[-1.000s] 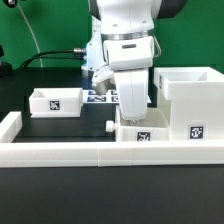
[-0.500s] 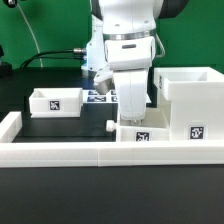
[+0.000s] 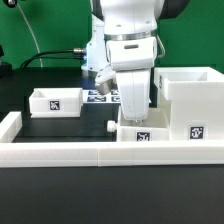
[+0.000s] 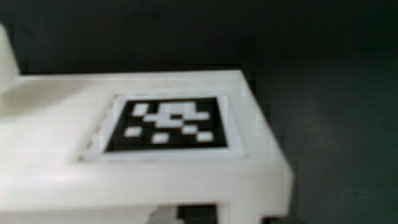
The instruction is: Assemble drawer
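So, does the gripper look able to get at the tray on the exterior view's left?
Probably yes: that tray stands apart, open top up, with nothing over it. The gripper is low at the other tray, so it would need to lift first.

Tool (image 3: 134,116) barely further toward the exterior view's right.

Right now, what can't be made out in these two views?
- Gripper jaws: the wrist view shows no fingers.
- Marker board: exterior view, mostly covered by the arm.
- Housing: cut off at the exterior view's right edge.
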`<state>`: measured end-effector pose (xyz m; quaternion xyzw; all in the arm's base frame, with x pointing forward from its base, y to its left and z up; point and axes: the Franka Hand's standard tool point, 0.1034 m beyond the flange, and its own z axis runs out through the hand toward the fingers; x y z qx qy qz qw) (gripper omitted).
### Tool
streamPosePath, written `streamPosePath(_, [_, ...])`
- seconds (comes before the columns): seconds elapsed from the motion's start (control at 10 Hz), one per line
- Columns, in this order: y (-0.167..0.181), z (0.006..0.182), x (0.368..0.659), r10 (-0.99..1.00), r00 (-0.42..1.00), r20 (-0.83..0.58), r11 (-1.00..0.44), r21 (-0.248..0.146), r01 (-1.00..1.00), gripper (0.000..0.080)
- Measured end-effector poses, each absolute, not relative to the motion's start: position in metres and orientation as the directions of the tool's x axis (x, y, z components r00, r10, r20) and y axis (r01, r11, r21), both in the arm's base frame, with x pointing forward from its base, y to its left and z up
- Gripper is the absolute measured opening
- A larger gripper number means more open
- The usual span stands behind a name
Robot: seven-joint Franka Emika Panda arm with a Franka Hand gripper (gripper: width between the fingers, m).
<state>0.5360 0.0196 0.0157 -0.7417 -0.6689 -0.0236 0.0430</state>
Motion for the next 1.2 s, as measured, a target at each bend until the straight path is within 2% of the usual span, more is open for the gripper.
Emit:
streamPosePath(0.5, [0.018,0.015,0.536,0.992,0.090,0.093,-0.088,-0.030,0.996,0.0041])
streamPosePath(0.6, [0.017,0.015,0.536,0.992,0.078,0.094,-0.076,-0.024,0.997,0.0041])
streamPosePath(0.8, [0.006,0.012,0.535,0.994,0.033,0.102,-0.035,0.025,0.999,0.0041])
streamPosePath(0.9, [0.005,0.010,0.533,0.994,0.037,0.104,-0.041,0.034,0.999,0.0041])
streamPosePath(1.2, [0.004,0.010,0.534,0.994,0.041,0.104,-0.044,0.032,0.999,0.0041])
